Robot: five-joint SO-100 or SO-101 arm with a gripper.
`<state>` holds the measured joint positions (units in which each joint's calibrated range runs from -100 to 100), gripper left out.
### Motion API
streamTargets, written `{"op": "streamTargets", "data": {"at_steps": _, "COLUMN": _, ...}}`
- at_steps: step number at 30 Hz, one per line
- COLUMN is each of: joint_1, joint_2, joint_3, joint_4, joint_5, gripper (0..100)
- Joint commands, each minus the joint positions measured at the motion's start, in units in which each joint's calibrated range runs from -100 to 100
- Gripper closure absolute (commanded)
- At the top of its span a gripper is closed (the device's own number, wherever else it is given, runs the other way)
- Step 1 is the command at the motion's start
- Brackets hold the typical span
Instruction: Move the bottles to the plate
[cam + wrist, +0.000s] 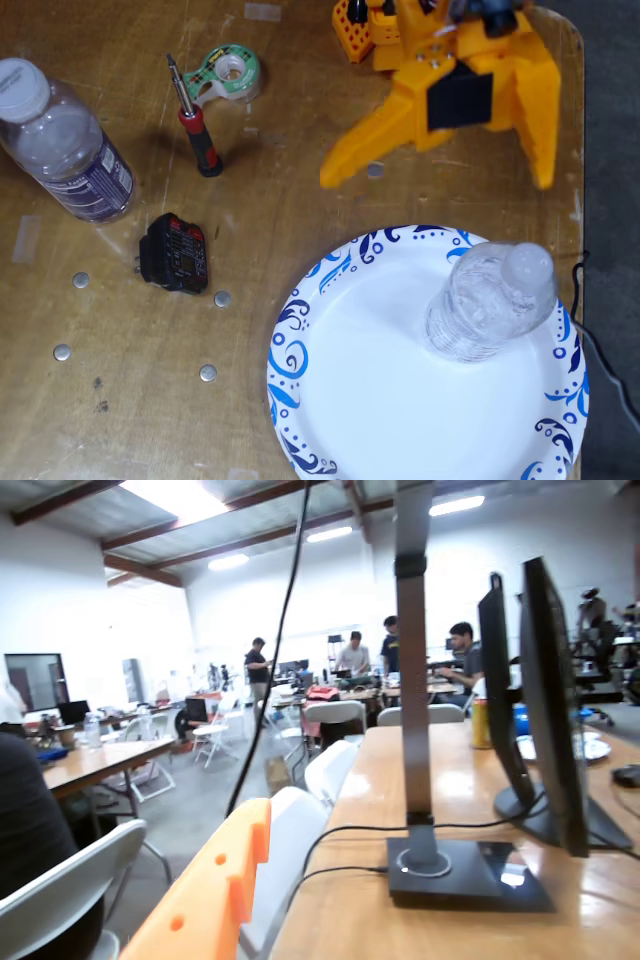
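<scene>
The plate (400, 400) is lying on the wooden table (260, 250) at the lower right of the fixed view, filling most of that corner. The orange gripper (440, 180) is hanging above the table just beyond the plate's far rim, its two fingers spreading wide apart and gripping nothing. The larger bottle (65, 145), with its dark label, is standing at the far left, well apart from the plate. The small bottle (490, 300) is standing upright on the plate, near its right rim. A black block (175, 253), a red-handled screwdriver (195, 130) and a tape dispenser (228, 75) are sitting between the larger bottle and the arm. The wrist view is facing out into the room, showing only one orange finger (215, 890).
</scene>
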<state>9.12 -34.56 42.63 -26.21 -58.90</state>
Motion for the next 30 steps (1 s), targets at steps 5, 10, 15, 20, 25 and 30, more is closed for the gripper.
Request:
{"op": "streamTargets", "data": {"at_steps": 5, "joint_1": 15.52, "joint_2": -18.13, "joint_3": 0.53, "joint_4": 23.43, "joint_5": 0.21, "gripper": 49}}
{"op": "streamTargets", "data": {"at_steps": 10, "joint_1": 26.19, "joint_2": -28.42, "joint_3": 1.61, "joint_4": 37.18, "joint_5": 0.37, "gripper": 49}}
{"op": "streamTargets", "data": {"at_steps": 15, "joint_1": 33.20, "joint_2": -35.59, "joint_3": 2.24, "joint_4": 44.84, "joint_5": 0.31, "gripper": 50}}
{"op": "streamTargets", "data": {"at_steps": 20, "joint_1": 43.88, "joint_2": -37.78, "joint_3": 3.14, "joint_4": 45.45, "joint_5": 0.42, "gripper": 50}}
{"op": "streamTargets", "data": {"at_steps": 25, "joint_1": 53.36, "joint_2": -37.78, "joint_3": 3.41, "joint_4": 45.62, "joint_5": 3.29, "gripper": 50}}
{"op": "streamTargets", "data": {"at_steps": 30, "joint_1": 57.68, "joint_2": -37.78, "joint_3": 7.10, "joint_4": 44.84, "joint_5": 3.86, "gripper": 50}}
